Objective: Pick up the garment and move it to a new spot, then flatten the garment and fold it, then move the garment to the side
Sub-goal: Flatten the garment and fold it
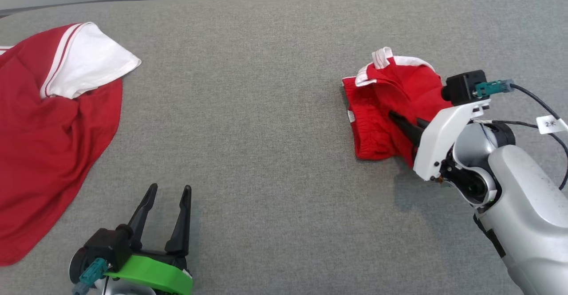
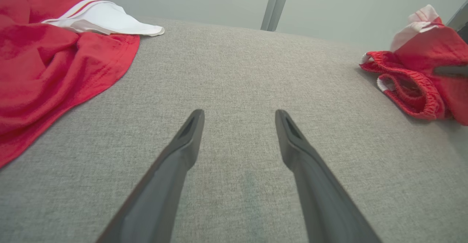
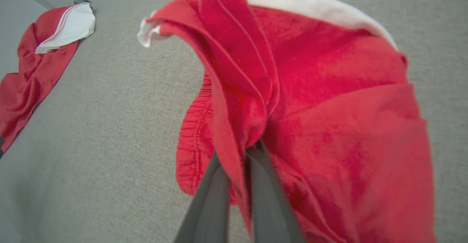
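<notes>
The garment [image 1: 386,108], a bunched pair of red shorts with white trim, lies on the grey fabric table [image 1: 266,131] at the right. My right gripper [image 1: 399,119] is shut on a fold of it. In the right wrist view the two fingers pinch a ridge of red cloth [image 3: 329,89] at the right gripper [image 3: 252,148], and the fabric rises in a peak above them. From the left wrist view the garment [image 2: 413,86] sits at the far right. My left gripper [image 1: 170,188] stands open near the front edge over bare table, with nothing between its fingers [image 2: 239,115].
A larger red shirt with a white sleeve [image 1: 53,131] lies spread at the table's left side, also seen as the shirt [image 2: 55,60] and the shirt [image 3: 33,64]. The table's far edge meets a pale wall with a metal post [image 2: 274,5].
</notes>
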Controlling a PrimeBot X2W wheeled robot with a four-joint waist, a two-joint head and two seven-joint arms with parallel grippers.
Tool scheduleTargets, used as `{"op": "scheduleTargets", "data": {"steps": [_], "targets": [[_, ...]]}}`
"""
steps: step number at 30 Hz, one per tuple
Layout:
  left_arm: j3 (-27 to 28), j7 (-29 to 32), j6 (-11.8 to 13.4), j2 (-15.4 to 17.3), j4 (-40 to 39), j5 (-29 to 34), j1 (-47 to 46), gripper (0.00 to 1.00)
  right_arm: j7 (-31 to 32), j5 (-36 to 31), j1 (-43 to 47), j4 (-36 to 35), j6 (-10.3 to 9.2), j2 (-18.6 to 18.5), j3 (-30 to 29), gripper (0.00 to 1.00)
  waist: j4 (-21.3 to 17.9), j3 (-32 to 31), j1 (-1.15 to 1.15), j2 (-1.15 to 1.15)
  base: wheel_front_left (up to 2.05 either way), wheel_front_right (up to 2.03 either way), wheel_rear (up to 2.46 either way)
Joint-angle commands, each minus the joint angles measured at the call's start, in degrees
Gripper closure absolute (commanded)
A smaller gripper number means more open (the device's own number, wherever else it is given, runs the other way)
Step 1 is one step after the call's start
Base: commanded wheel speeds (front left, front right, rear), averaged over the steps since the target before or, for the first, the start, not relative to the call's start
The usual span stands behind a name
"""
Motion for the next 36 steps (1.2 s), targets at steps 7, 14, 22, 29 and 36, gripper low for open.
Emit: {"op": "scheduleTargets", "data": {"steps": [7, 14, 22, 29, 36], "targets": [[-0.5, -0.2, -0.5, 0.7, 0.0, 0.8, 0.7, 0.00, 0.5, -5.3, 1.9, 0.2, 0.02, 5.2, -2.8, 1.00, -2.3, 0.1, 0.00, 0.12, 0.00, 0.00, 0.00], [-1.2, -0.2, -0.7, 0.8, 0.4, 1.1, -0.9, 0.00, -0.8, -9.9, -0.1, 2.3, 0.02, 11.6, -4.7, 1.00, -2.5, 0.6, 0.00, 0.12, 0.00, 0.00, 0.00], [-1.4, -0.2, -0.9, -0.1, 1.0, 1.1, -0.9, 0.00, -4.6, -13.6, -1.4, 3.7, 0.02, 14.3, -6.7, 0.00, -1.5, 0.5, 0.00, 0.12, 0.00, 0.00, 0.00], [-0.2, -0.2, -0.9, -1.1, 0.8, 1.5, 0.8, 0.00, -2.3, -11.9, 2.5, -4.9, 0.01, 12.7, -8.5, 0.00, -0.2, -1.0, 0.00, 0.12, 0.00, 0.00, 0.00], [0.2, -0.2, -1.1, -2.5, -0.3, 2.0, 0.3, 0.00, 3.9, -13.6, 7.1, -12.9, 0.02, 4.7, -18.8, 0.00, 2.0, -0.3, 0.00, 0.12, 0.00, 0.00, 0.00]]}}
